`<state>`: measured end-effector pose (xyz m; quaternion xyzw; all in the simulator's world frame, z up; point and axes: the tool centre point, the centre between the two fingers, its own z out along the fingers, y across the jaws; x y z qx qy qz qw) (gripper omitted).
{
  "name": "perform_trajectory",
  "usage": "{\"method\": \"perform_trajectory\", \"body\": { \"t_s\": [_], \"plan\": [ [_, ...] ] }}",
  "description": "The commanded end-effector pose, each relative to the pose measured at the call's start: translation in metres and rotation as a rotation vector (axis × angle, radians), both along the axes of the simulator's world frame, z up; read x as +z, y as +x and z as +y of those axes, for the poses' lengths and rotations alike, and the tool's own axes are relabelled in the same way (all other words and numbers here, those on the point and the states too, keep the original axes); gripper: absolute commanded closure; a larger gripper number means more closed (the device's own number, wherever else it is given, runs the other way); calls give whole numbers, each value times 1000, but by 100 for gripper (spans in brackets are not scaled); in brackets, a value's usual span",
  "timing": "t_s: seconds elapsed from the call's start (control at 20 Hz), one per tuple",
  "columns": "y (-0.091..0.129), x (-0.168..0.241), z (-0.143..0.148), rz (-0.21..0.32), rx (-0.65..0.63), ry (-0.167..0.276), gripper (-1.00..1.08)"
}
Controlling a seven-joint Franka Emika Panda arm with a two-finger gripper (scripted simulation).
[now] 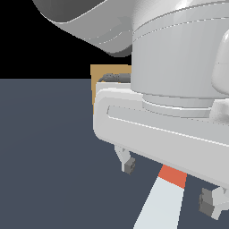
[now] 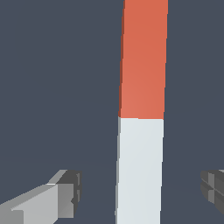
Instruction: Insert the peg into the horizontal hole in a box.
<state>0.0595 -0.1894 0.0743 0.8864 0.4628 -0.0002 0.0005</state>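
— What fills your sight, biggest thing first?

— My own arm (image 1: 179, 58): the pale grey wrist housing takes up most of the exterior view. Beneath it spreads the dark slate worktop (image 1: 49, 156), bare and flat.

— And the box?

— The box (image 1: 100, 74) is behind my wrist in the exterior view; only a tan corner of it shows at the far edge of the worktop, with black background above. My arm covers the rest, so I cannot tell where its hole sits.

— Where is the peg?

— The peg (image 2: 140, 131) lies flat on the worktop under my hand. In the wrist view it runs straight through the gap between my fingers (image 2: 140, 192), pale grey-white on the stretch between them, orange-red on the end that reaches away from them. In the exterior view the orange band (image 1: 173, 175) shows just below my wrist, on the side toward the box.

— Are you holding it?

— No. My fingers are spread wide, one dark pad (image 2: 70, 192) on each side of the peg, with worktop showing between each pad and the bar. Neither touches it.
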Motion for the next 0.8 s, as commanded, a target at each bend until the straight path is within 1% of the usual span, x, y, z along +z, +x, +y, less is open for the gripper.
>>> {"method": "perform_trajectory", "body": {
  "t_s": [0.0,0.45,0.75],
  "plan": [
    [0,-4,-9,0,-26,0,-92],
    [-1,-9,-12,1,-35,0,-92],
    [-2,-37,-11,1,-35,1,-92]
  ]
}}
